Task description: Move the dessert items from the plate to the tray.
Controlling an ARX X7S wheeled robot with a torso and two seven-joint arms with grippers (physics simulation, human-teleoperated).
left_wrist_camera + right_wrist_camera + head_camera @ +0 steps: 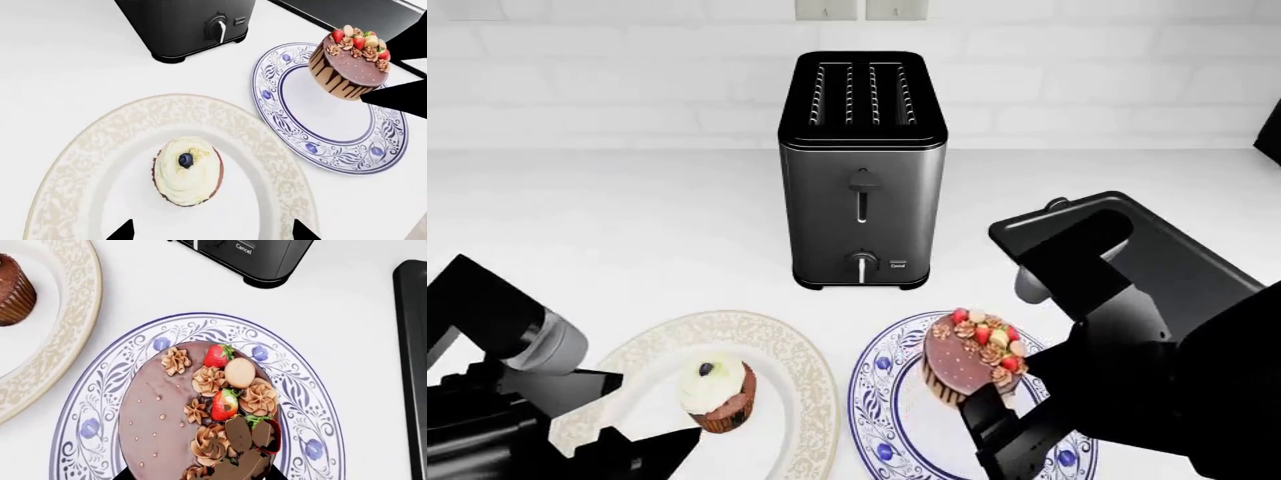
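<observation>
The cupcake [717, 393], brown with white frosting and a dark berry, stands on a cream patterned plate [801, 370]. My left gripper [212, 232] hovers open just short of the cupcake [187, 171], one fingertip [123, 231] on each side over the plate. The chocolate drip cake [200, 415], topped with strawberries and nuts, is over the blue-patterned plate [300, 390]. My right gripper [200, 475] is shut on it. The cake [350, 62] looks tilted and slightly raised off that plate. The black tray [1168, 245] lies at the right, partly hidden by my right arm.
A dark upright toaster [861, 170] stands behind both plates, close to their far rims. The tray's edge [410, 365] runs just beyond the blue plate. A white tiled wall closes the back of the white counter [627, 230].
</observation>
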